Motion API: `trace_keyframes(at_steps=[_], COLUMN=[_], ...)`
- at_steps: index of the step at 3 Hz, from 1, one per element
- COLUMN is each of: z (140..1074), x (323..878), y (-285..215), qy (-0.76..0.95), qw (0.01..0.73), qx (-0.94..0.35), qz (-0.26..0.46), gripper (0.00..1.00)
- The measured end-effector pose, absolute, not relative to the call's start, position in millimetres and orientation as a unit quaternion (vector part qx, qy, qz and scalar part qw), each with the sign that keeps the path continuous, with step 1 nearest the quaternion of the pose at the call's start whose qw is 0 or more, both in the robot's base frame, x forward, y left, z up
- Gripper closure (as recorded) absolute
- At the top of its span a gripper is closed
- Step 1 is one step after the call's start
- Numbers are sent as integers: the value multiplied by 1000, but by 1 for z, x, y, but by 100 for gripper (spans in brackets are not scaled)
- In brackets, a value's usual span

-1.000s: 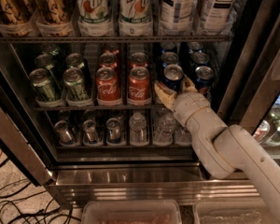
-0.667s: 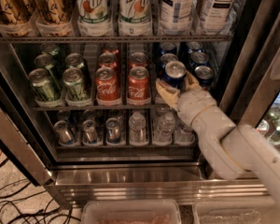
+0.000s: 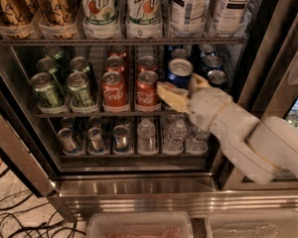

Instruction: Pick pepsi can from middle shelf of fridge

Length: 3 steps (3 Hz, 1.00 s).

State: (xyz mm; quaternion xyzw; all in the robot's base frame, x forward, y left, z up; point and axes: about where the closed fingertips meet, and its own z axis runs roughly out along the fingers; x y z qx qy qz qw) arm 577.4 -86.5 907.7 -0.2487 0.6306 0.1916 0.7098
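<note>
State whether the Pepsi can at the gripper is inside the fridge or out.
Inside: the pepsi can, clasped by the gripper, is above the middle shelf, within the fridge.

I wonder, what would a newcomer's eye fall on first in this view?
The white arm stretched in from the lower right, its gripper shut on the pepsi can at the right of the middle shelf. Next come the red Coca-Cola cans mid-shelf and the 7up bottles on the rack above.

The pincer (image 3: 181, 90), gripping the pepsi can (image 3: 180, 69) at the middle shelf (image 3: 84, 114), hides its lower half.
</note>
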Motion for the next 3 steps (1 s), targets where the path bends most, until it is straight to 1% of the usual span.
trace_keyframes(at_steps=[1, 2, 3], z=[928, 951, 931], x=[562, 530, 516], y=[-11, 40, -12], qy=[618, 592, 623], qw=[671, 627, 574], qx=[-321, -435, -469], qz=[257, 259, 248], gripper=[100, 100, 100])
